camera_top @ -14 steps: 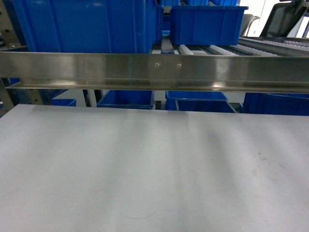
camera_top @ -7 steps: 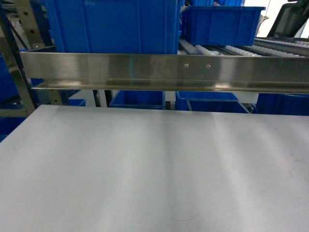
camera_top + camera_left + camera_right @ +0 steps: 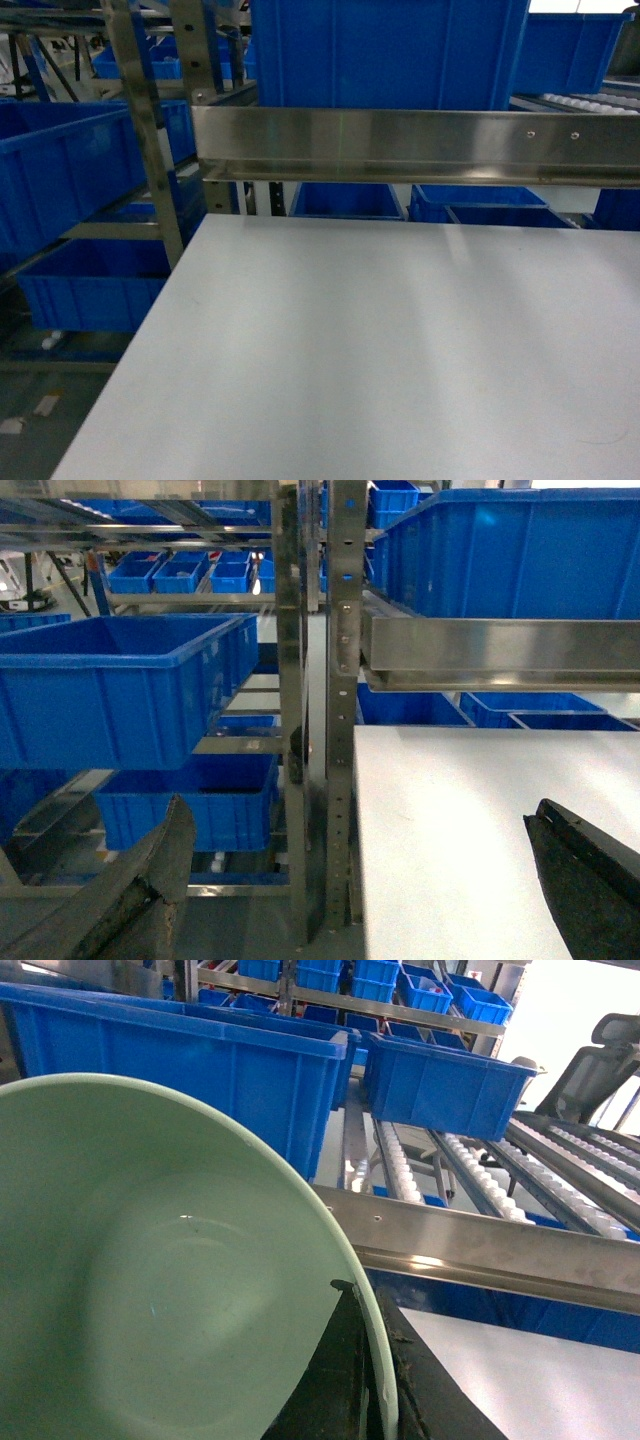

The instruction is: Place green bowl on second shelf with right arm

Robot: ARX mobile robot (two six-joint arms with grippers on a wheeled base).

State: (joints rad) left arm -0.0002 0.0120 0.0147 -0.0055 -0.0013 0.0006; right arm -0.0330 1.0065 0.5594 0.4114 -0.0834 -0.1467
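The pale green bowl (image 3: 150, 1290) fills the left of the right wrist view, tilted with its hollow towards the camera. My right gripper (image 3: 365, 1302) is shut on its rim, one black finger inside the bowl and one outside. Beyond it runs the second shelf's steel front rail (image 3: 480, 1245), with white roller tracks (image 3: 400, 1170) behind. The same rail (image 3: 400, 145) crosses the head view, where neither the bowl nor any arm shows. My left gripper (image 3: 360, 880) is open and holds nothing, low by the white table's left edge.
Blue bins (image 3: 390, 50) stand on the shelf behind the rail, and more (image 3: 440, 1080) sit on the rollers. The white table (image 3: 380, 340) lies below the rail. A steel upright (image 3: 150, 150) and further blue bins (image 3: 70, 170) stand to the left. An office chair (image 3: 600, 1060) is far right.
The head view has swung left: rail, screw holes and bins slid right in the picture, and the rack's left upright, the table's left edge and the floor came into view.
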